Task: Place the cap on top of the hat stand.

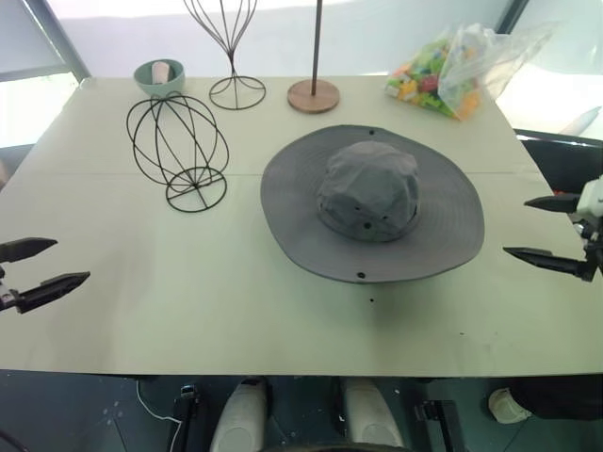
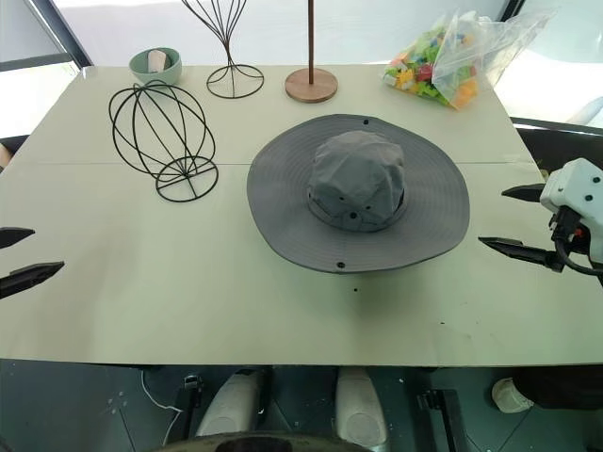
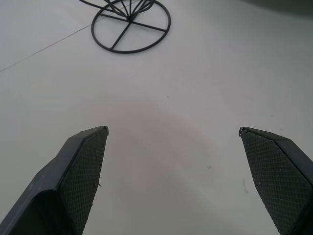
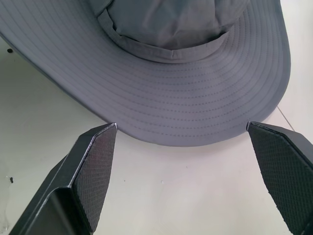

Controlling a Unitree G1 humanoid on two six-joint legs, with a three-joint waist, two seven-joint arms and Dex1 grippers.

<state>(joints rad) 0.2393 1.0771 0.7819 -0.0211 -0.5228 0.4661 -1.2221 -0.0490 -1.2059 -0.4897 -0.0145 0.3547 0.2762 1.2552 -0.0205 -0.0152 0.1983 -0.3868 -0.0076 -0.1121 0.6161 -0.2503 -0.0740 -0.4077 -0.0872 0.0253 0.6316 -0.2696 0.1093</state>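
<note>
Lying flat on desk (image 1: 113, 330), cap (image 1: 371, 202) looks soft, floppy; pinch brim edge. Both tools gape empty: left tool (image 1: 42, 265), right tool (image 1: 545, 229) beside brim.

Bare table (image 1: 236, 311) is lying open left of and in front of the cap (image 1: 371, 202); the hat stand (image 1: 179, 151) is crowding its far-left side.

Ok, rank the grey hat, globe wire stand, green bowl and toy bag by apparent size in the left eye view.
1. cap
2. hat stand
3. bag of coloured toys, though it lies farther back, so its rank against the stand is unsure
4. green bowl
</note>
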